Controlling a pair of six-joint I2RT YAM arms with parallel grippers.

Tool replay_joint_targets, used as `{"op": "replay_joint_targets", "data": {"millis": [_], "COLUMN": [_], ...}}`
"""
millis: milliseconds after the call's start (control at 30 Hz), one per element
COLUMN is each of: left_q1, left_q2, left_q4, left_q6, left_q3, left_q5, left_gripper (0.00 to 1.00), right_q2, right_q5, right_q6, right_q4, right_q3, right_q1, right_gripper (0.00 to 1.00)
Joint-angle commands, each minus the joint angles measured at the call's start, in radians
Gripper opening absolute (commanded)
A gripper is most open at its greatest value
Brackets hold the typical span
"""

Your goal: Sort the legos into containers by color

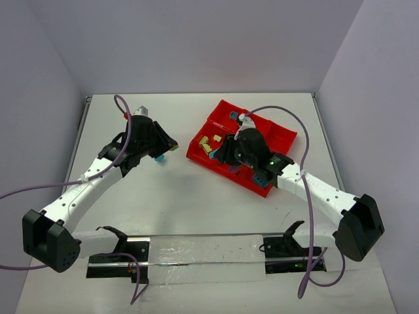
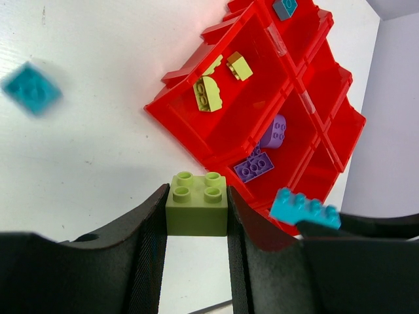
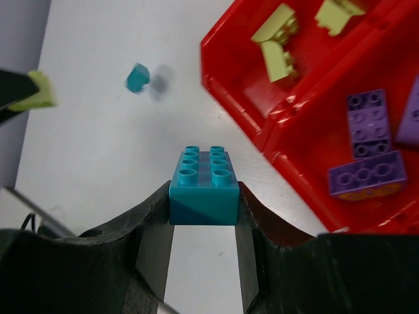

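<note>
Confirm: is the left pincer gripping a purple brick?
No, the left pincer is shut on a pale green two-by-two brick; the purple bricks lie in the red tray.

You've got a matte white table top [image 1: 196,203] filling most of the overhead view. Three pale lavender walls box it in:
- back wall [image 1: 196,39] across the top
- left wall [image 1: 33,98] down the left side
- right wall [image 1: 383,85] down the right side

A thin grey metal strip [image 1: 80,134] runs along the table's left edge, upper left of frame.

At bottom centre, a glossy, crinkled clear sheet [image 1: 203,252] lies across the near edge. One black bracket [image 1: 124,245] sits at its left end and a second black bracket [image 1: 281,247] at its right end.
</note>
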Motion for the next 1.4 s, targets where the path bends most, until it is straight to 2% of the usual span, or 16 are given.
{"op": "replay_joint_targets", "data": {"millis": [0,267,433,633,767,833,867,900,1000,1200,1367], "left_q1": [0.003,0.003,0.003,0.002,0.000,-0.003,-0.003,-0.005,-0.009,-0.021,-0.035], "left_q2": [0.013,0.013,0.009,-0.002,-0.005,-0.006,-0.006,-0.004,0.015,0.041,0.063], "left_q4": [0.001,0.013,0.004,-0.003,-0.009,-0.012,-0.010,-0.010,-0.011,0.007,0.018], "left_q6": [0.021,0.034,0.034,0.032,0.034,0.037,0.040,0.044,0.050,0.054,0.062], "left_q3": [0.032,0.010,0.005,-0.003,0.003,0.007,0.009,0.012,0.022,0.033,0.042], "left_q5": [-0.007,0.009,0.013,0.023,0.036,0.040,0.041,0.044,0.051,0.052,0.067], "left_gripper": [0.00,0.00,0.00,0.00,0.00,0.00,0.00,0.00,0.00,0.00,0.00], "right_q2": [0.010,0.147,0.364,0.598,0.743,0.793,0.809,0.831,0.832,0.710,0.494], "right_q5": [0.072,0.161,0.218,0.216,0.206,0.202,0.200,0.200,0.196,0.207,0.196], "right_q6": [-0.044,-0.075,-0.112,-0.139,-0.146,-0.159,-0.163,-0.171,-0.178,-0.179,-0.156], "right_q4": [-0.044,-0.076,-0.135,-0.197,-0.243,-0.261,-0.271,-0.289,-0.308,-0.272,-0.187], "right_q3": [0.086,0.247,0.467,0.696,0.838,0.901,0.920,0.939,0.980,0.866,0.641], "right_q1": [-0.025,-0.129,-0.199,-0.250,-0.271,-0.274,-0.275,-0.275,-0.275,-0.275,-0.274], "right_gripper": [0.00,0.00,0.00,0.02,0.12,0.32,0.49,0.56,0.68,0.69,0.69]}}
